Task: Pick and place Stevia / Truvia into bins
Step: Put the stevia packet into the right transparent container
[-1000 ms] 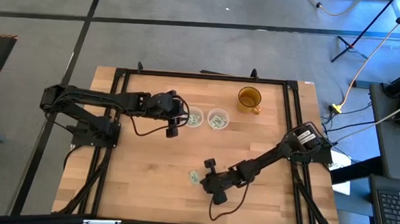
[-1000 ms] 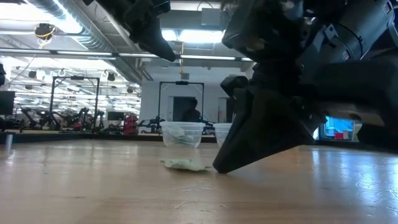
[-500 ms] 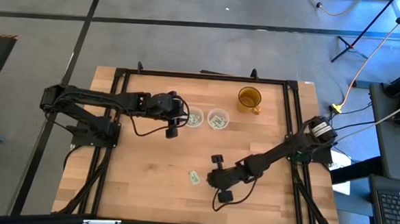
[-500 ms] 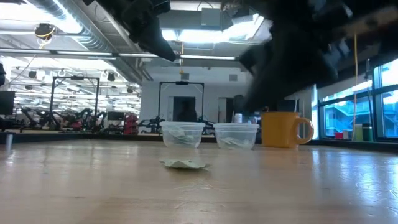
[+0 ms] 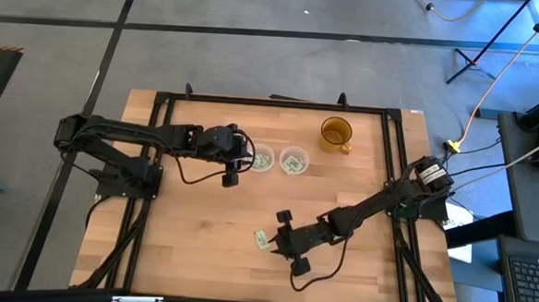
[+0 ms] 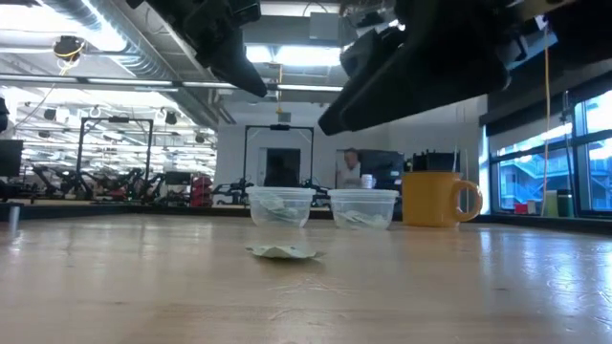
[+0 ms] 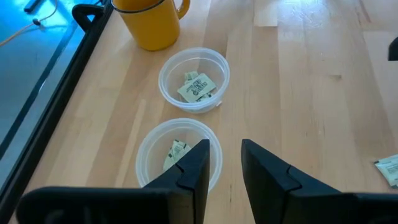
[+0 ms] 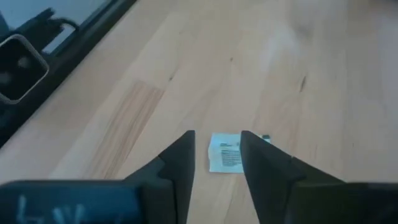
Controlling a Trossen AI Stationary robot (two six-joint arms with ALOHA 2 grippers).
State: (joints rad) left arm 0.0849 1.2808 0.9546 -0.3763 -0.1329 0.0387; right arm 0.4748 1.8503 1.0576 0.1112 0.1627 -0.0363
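Since half a second ago, the right gripper (image 5: 279, 241) is brought back beside the sachet (image 5: 260, 238), fingers parted and empty. The left gripper (image 7: 224, 163) is held open by the bins (image 5: 277, 159). The flat sachet, seemingly lying well below the fingertips, could be pushed aside rather than pinched.

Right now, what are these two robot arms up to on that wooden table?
They are sorting small pale green and white paper sachets into two small round clear plastic cups, both already holding sachets. The right gripper hangs well above the table beside one sachet lying loose on the bare wood, fingers open, not holding it. The left gripper hovers open and empty beside the cups. An amber-yellow mug stands next to the cups, unused.
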